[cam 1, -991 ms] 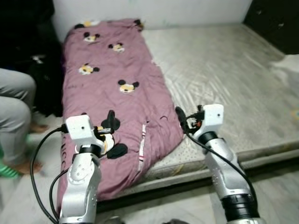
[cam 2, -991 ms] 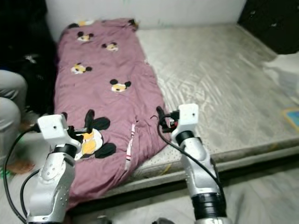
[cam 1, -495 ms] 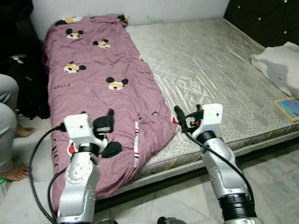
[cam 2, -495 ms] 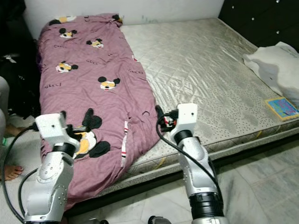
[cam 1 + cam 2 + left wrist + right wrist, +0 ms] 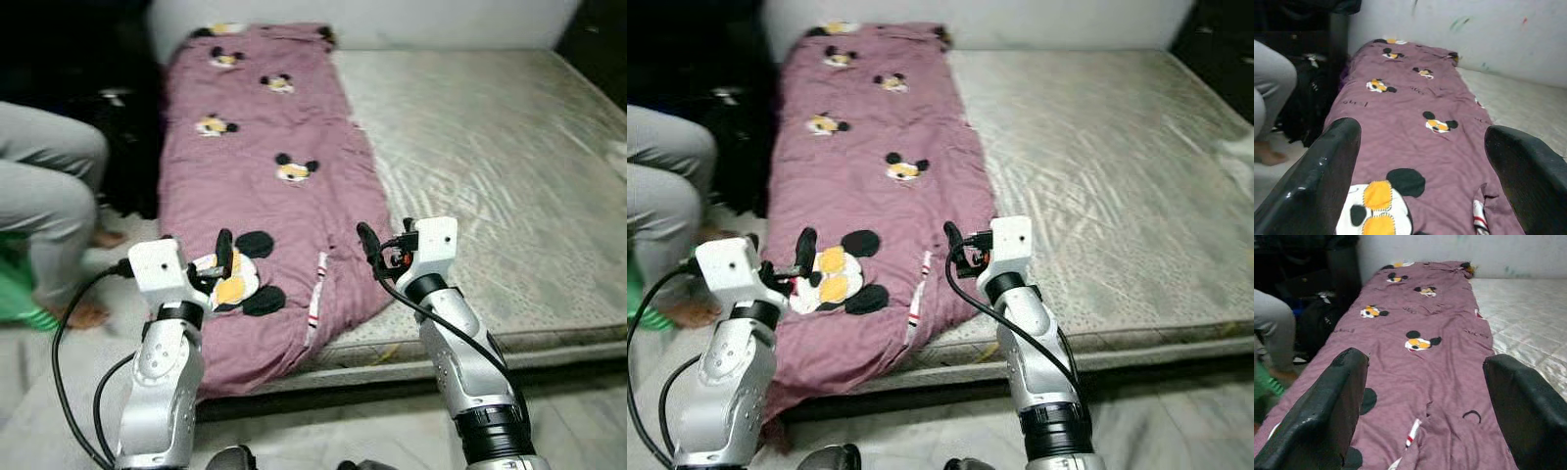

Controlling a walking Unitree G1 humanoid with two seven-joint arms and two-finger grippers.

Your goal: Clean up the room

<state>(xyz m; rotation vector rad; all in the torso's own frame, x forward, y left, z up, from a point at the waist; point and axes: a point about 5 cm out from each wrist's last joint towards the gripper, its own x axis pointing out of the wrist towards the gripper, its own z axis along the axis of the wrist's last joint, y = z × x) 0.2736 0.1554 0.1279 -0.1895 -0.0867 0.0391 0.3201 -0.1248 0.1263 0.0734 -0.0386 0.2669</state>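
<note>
Since the earlier frame my view swings left. Both the left gripper and right gripper hover spread and empty over the quilt; I'd pinch its near edge evenly.

A person's grey-trousered legs beside the bed.

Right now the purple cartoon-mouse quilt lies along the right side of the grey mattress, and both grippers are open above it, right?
Not quite. The purple cartoon-mouse quilt lies along the left side of the grey mattress, as the left eye view shows. The left gripper and right gripper are indeed open.
</note>
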